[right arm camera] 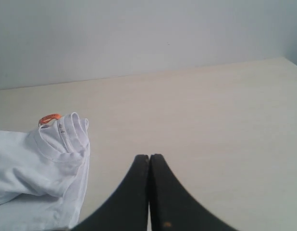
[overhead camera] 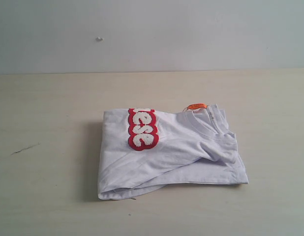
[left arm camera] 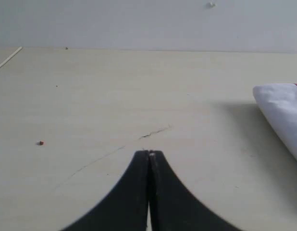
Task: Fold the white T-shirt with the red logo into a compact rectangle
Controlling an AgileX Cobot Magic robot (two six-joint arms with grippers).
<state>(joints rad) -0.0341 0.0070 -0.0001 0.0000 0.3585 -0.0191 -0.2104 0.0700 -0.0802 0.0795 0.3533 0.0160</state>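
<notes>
A white T-shirt point(overhead camera: 176, 152) is shown folded into a rough rectangle and laid flat on a pale wooden table point(overhead camera: 44, 113), slightly right of the middle of the exterior view, with a plain grey wall point(overhead camera: 152, 34) behind. The red logo point(overhead camera: 142, 129) is seen on the top layer toward the left part of the bundle. 3 fuzzy white letters outlined in red are visible, and the rest is cut off at the far fold. The ribbed collar point(overhead camera: 211, 120) is placed at the far right corner, with a small orange neck tag point(overhead camera: 197, 106) poking out just beside it. Along the near edge the layers are not lined up, and a lower layer is left sticking out at the right. The left gripper point(left arm camera: 149, 153) is shown with its 2 black fingers pressed together, nothing held between them, over the table near a thin scratch point(left arm camera: 155, 131) and well apart from the shirt. The right gripper point(right arm camera: 149, 156) is likewise shown closed and empty, near the collar end of the shirt but not touching it.
</notes>
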